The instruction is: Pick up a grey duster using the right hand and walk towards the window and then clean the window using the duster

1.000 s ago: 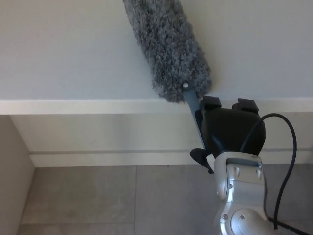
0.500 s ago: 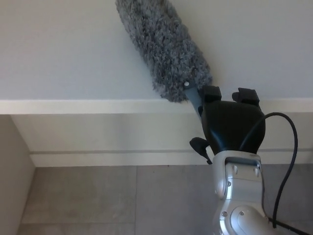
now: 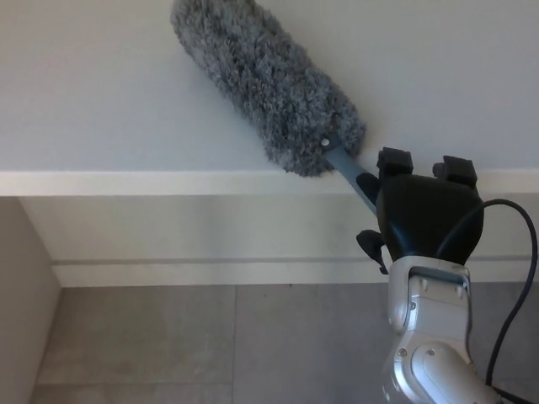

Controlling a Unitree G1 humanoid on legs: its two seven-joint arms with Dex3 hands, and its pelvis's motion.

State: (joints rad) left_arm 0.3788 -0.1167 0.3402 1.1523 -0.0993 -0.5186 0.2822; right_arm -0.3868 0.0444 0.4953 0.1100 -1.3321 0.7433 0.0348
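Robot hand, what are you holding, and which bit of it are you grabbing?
The right hand isn't holding anything yet; it is open at the grey duster's dark handle, just below the fluffy head. The left hand is not in view.

Indoor room: pale wall point(image 3: 101, 93), white ledge point(image 3: 126, 183), grey tiled floor point(image 3: 168, 345).

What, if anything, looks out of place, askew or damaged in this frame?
Nothing stands out. The right hand is open at the handle of the grey duster, whose fluffy head slants up to the left against the pale pane above the white sill. No spills or damage show.
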